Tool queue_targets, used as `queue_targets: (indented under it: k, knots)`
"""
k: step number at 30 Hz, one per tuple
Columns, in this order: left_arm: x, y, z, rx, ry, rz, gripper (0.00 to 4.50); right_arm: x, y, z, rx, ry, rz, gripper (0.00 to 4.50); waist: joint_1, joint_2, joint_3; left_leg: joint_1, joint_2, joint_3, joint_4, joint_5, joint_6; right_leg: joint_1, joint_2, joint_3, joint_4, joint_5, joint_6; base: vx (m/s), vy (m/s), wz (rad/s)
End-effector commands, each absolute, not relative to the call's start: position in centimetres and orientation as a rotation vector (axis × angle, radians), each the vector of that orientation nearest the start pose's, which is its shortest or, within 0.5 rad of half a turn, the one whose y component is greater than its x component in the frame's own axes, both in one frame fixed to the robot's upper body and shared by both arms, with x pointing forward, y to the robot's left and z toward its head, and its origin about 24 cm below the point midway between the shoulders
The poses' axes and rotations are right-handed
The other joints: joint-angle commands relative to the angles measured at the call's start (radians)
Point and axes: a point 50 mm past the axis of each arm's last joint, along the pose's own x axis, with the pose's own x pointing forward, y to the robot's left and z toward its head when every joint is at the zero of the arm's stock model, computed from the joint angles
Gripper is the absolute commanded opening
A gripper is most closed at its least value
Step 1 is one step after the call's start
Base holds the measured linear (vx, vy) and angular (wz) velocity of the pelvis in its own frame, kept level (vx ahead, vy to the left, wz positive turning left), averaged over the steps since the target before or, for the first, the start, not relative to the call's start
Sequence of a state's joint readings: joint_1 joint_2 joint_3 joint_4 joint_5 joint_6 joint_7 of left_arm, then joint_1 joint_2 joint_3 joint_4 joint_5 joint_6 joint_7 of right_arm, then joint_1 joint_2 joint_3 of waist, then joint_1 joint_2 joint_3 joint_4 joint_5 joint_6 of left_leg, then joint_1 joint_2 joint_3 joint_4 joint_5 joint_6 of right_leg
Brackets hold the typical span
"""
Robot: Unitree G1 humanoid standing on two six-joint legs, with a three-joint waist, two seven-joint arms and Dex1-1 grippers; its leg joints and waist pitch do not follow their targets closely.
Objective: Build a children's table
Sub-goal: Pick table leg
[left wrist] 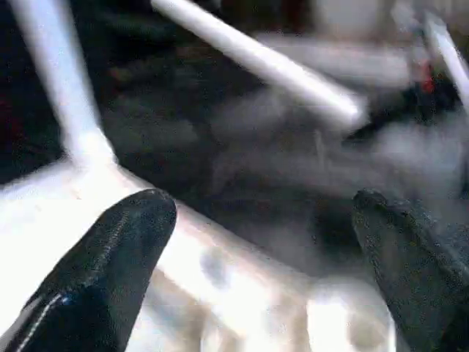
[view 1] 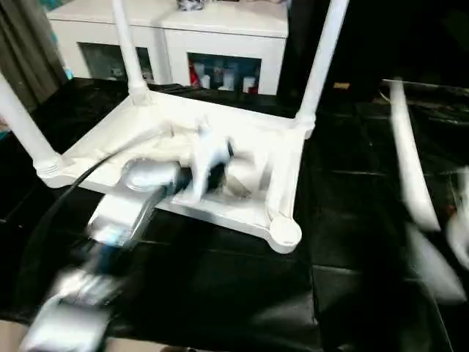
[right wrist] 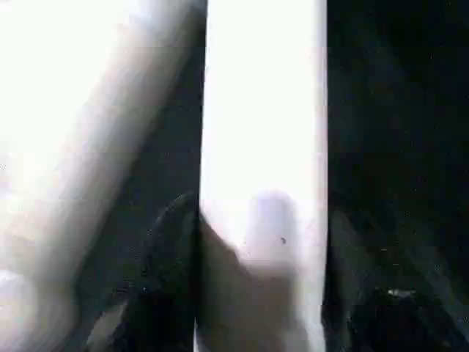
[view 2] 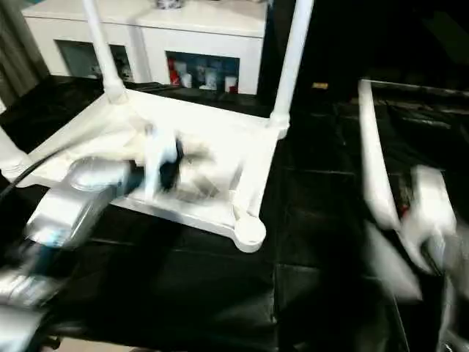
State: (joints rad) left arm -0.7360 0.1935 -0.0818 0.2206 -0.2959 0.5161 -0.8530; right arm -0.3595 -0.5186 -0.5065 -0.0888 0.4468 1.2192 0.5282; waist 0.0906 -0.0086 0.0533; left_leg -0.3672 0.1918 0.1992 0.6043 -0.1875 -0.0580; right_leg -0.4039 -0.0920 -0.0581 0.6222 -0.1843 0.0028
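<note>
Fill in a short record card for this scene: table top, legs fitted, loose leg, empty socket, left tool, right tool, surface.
table top: white top, lying upside down
legs fitted: three legs standing up in corner sockets
loose leg: fourth leg, off to the right of the top
empty socket: near corner socket
left tool: left tool, open, over the top
right tool: right tool, gripping the fourth leg
surface: black-draped table

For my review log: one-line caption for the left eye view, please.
Upside-down white table top with three legs fitted and its near corner socket empty; the left gripper hovers over its ribbed underside.
</note>
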Motion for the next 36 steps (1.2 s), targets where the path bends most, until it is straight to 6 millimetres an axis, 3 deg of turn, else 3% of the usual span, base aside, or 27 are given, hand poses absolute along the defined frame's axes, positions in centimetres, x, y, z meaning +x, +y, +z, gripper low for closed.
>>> queue_targets:
  k: [1,3,5,7,10,12,17,23,28,36]
  knots:
    - [34.8,8.1,17.0,-0.145,0.081,-1.029,4.50,27.1,-26.8,14.4,0.357,0.350,0.387,1.86,0.007,-0.023,-0.069,0.011,0.028,-0.010,-0.055,-0.114,0.039,0.053,-0.052,0.039,-0.071,-0.188,-0.229,0.000,0.000,0.00]
    - [35.3,6.2,17.7,-0.339,0.107,-1.041,4.50,27.1,-23.4,14.9,0.460,0.207,0.658,1.86,0.012,-0.027,-0.072,0.007,0.025,-0.010,-0.053,-0.098,0.064,0.055,-0.051,0.036,-0.072,-0.169,-0.234,0.000,0.000,0.00]
    - [35.3,5.7,17.8,-0.363,0.107,-1.063,4.50,27.1,-22.6,14.8,0.490,0.183,0.713,1.86,0.015,-0.028,-0.072,0.006,0.027,-0.012,-0.054,-0.082,0.074,0.055,-0.049,0.035,-0.071,-0.156,-0.237,0.000,0.000,0.00]
    - [35.2,4.7,18.0,-0.395,0.120,-1.095,4.50,27.0,-21.4,14.7,0.558,0.158,0.793,1.86,0.018,-0.035,-0.073,0.006,0.027,-0.013,-0.057,-0.068,0.077,0.054,-0.047,0.034,-0.070,-0.146,-0.233,0.000,0.000,0.00]
    - [35.1,3.6,18.3,-0.444,0.143,-1.111,4.50,26.9,-19.9,14.8,0.606,0.131,0.886,1.86,0.023,-0.031,-0.071,0.008,0.029,-0.014,-0.059,-0.089,0.062,0.053,-0.052,0.033,-0.076,-0.190,-0.220,0.000,0.000,0.00]
    - [34.9,2.9,18.5,-0.464,0.155,-1.124,4.50,26.7,-19.2,14.7,0.601,0.134,0.932,1.86,0.026,-0.037,-0.069,0.008,0.032,-0.015,-0.062,-0.094,0.047,0.054,-0.054,0.033,-0.079,-0.205,-0.205,0.000,0.000,0.00]
    - [34.2,1.9,19.2,-0.514,0.142,-1.189,4.50,26.9,-18.3,14.1,0.565,0.172,0.967,1.85,0.028,-0.035,-0.067,0.004,0.028,-0.016,-0.064,-0.091,0.032,0.054,-0.055,0.033,-0.083,-0.233,-0.175,0.000,0.000,0.00]
    - [33.4,1.6,19.9,-0.554,0.126,-1.255,4.50,27.2,-17.9,13.6,0.518,0.208,0.942,1.85,0.027,-0.034,-0.067,0.002,0.031,-0.017,-0.065,-0.070,0.033,0.056,-0.055,0.033,-0.078,-0.175,-0.196,0.000,0.000,0.00]
    - [33.7,1.3,17.9,-0.480,0.204,-1.182,4.50,26.5,-17.1,13.9,0.506,0.200,1.011,1.85,0.025,-0.033,-0.068,0.003,0.030,-0.018,-0.065,-0.062,0.046,0.058,-0.051,0.034,-0.080,-0.156,-0.177,0.000,0.000,0.00]
    - [33.6,2.1,18.7,-0.556,0.183,-1.207,4.50,26.7,-17.3,13.6,0.503,0.208,1.000,1.85,0.026,-0.037,-0.065,0.002,0.029,-0.016,-0.066,-0.082,0.036,0.058,-0.054,0.033,-0.082,-0.182,-0.191,0.000,0.000,0.00]
